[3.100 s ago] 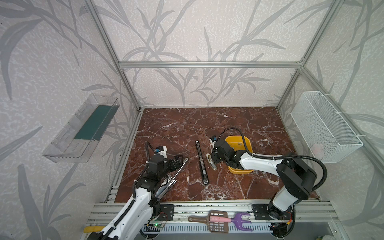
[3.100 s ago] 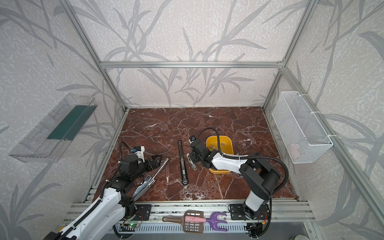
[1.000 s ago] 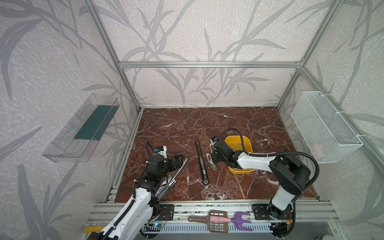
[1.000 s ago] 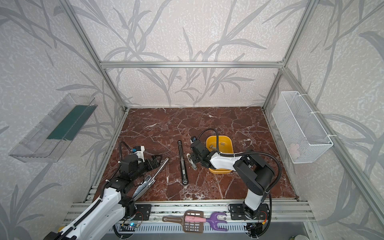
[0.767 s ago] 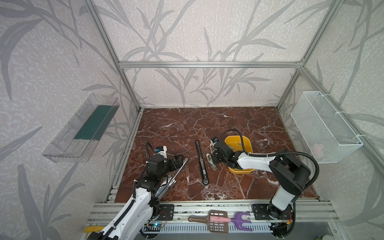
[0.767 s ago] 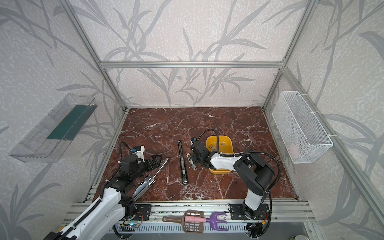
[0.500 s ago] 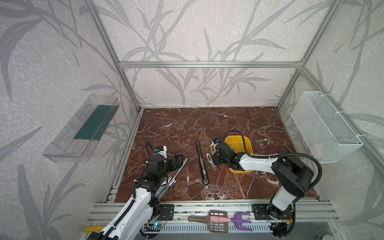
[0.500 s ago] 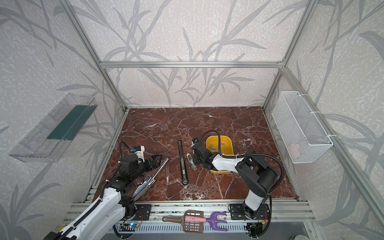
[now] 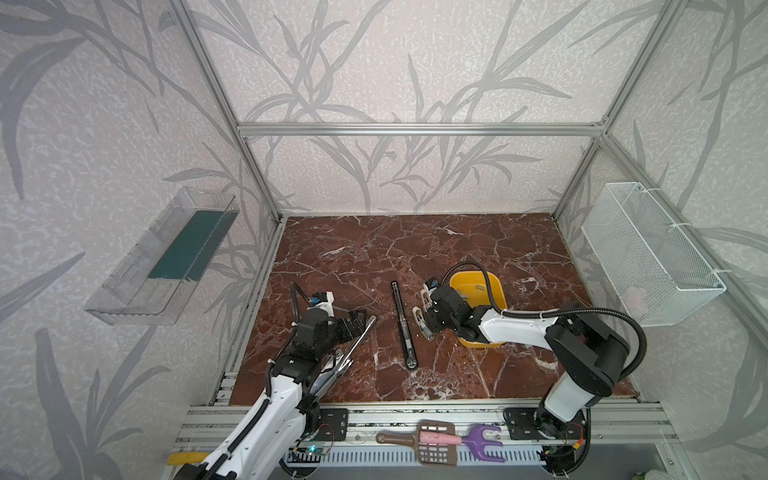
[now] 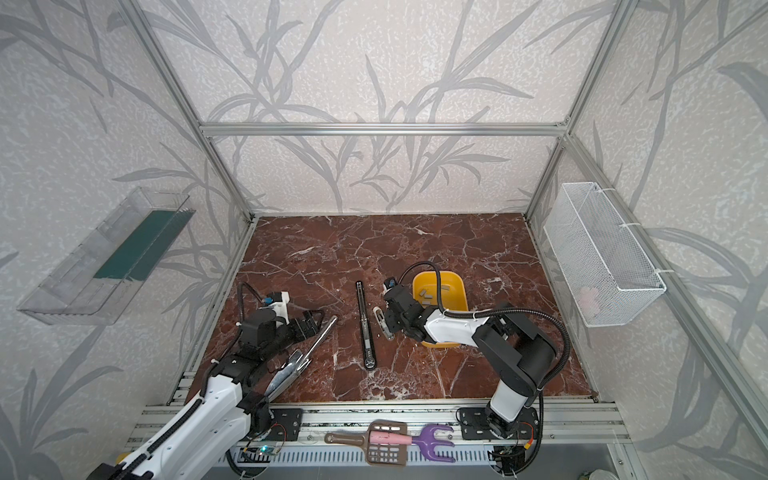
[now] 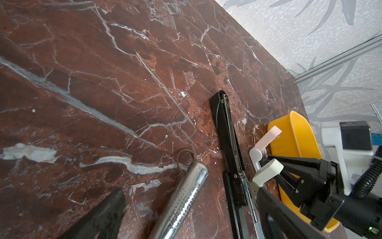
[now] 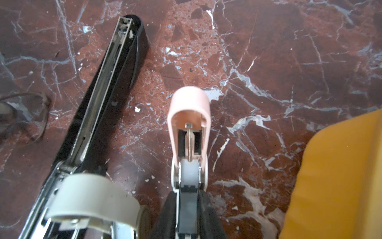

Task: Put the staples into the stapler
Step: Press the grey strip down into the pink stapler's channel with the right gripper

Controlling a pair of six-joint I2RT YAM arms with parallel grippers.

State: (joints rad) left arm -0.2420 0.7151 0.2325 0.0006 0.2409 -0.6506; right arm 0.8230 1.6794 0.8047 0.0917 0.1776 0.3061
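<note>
Stapler (image 12: 189,115) was found opened, long axis straight out from right gripper (image 12: 188,198); rear was flanked by fingers, pinch or slack could not be told. Left gripper (image 11: 190,190) was spread wide. Staples (image 10: 424,293) were seen beyond, in yellow tray (image 10: 455,297) just behind right gripper, nearer of two.

Surface (image 9: 415,249): glossy, veined marble-look stone.
Black stapler (image 12: 107,78): glossy plastic shell, bare metal channel.
Pink stapler (image 12: 189,103): smooth matt plastic.
Perforated bar (image 11: 186,194): polished metal.
Yellow bin (image 11: 293,134): smooth plastic.

Your red marble tabletop (image 9: 415,249) carries a pink stapler (image 12: 189,111) between your right fingers (image 12: 165,217), a black stapler (image 12: 107,82) and yellow bowl (image 12: 341,165) flanking them, and metal tongs (image 11: 186,190) between your left fingers (image 11: 103,215).
</note>
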